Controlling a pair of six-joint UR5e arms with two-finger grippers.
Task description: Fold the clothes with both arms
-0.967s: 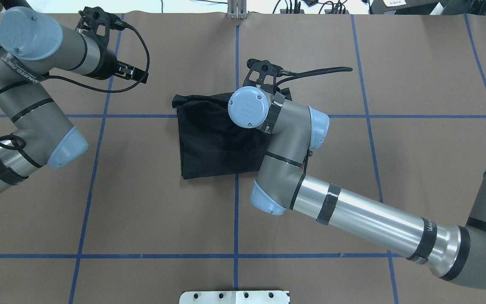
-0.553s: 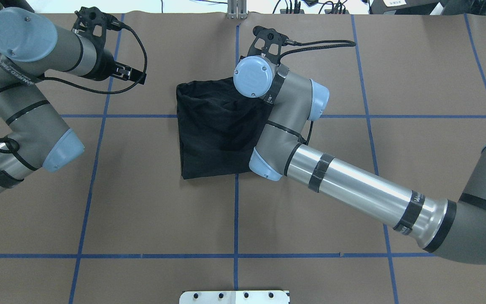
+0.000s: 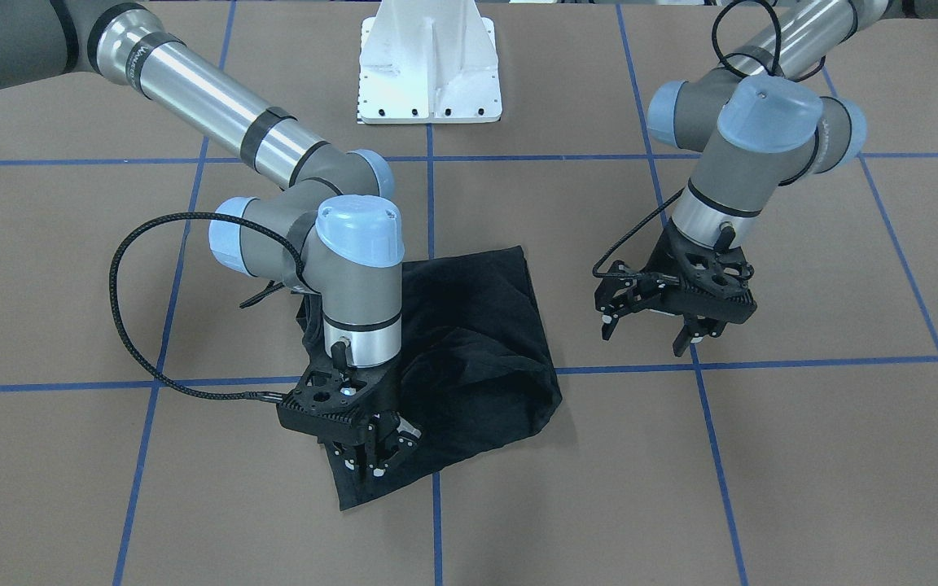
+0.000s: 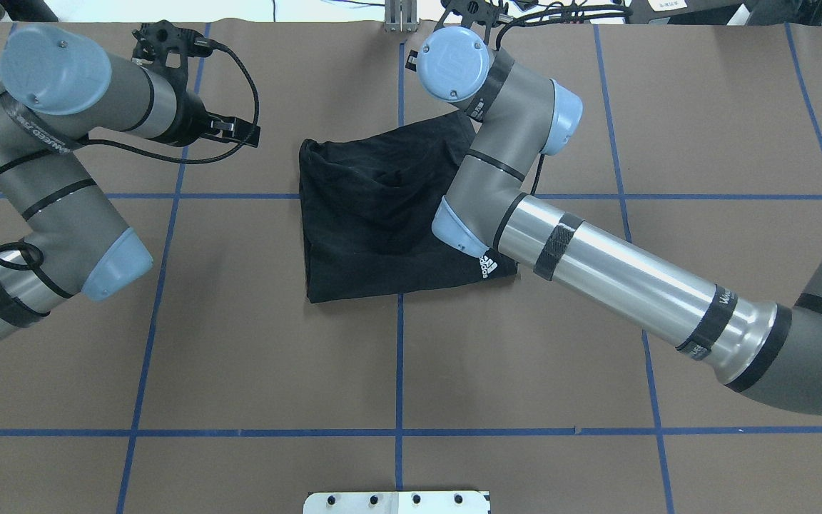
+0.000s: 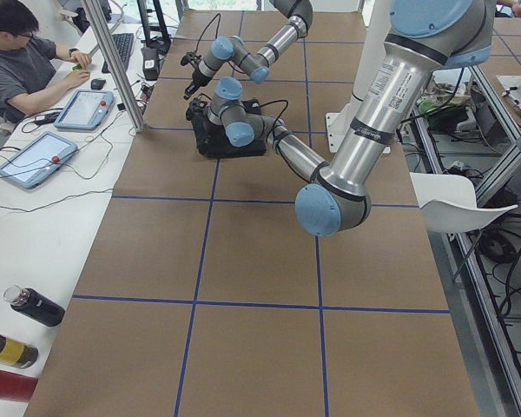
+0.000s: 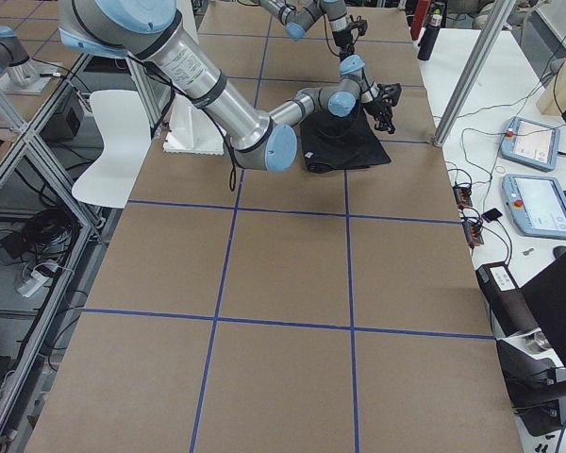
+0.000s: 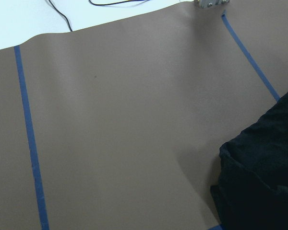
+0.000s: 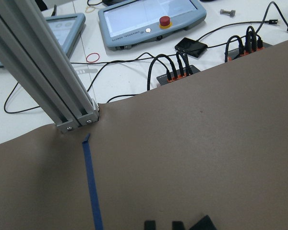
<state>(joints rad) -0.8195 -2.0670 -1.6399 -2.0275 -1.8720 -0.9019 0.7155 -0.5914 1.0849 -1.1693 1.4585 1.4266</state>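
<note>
The black T-shirt (image 3: 477, 350) (image 4: 368, 214) lies folded and bunched at the table's middle, with a small white logo (image 4: 486, 265) showing at its near right corner. My right gripper (image 3: 374, 464) points down at the shirt's far corner, fingers nearly closed above the cloth. In the overhead view its wrist hides the fingers. My left gripper (image 3: 652, 330) (image 4: 240, 132) hangs open above bare table to the shirt's left, holding nothing. The left wrist view catches the shirt's edge (image 7: 264, 182) at lower right.
The white pedestal base (image 3: 428, 73) stands at the robot's side. An aluminium post (image 8: 62, 96) rises at the far table edge, with tablets (image 8: 149, 19) and cables (image 8: 177, 67) beyond it. A person (image 5: 26, 61) sits at that side desk. Blue tape lines (image 4: 399, 357) grid the brown table.
My right arm has swung away from the robot toward the far edge, drawing the shirt's far corner out with it and uncovering the white logo. The left arm barely shifted.
</note>
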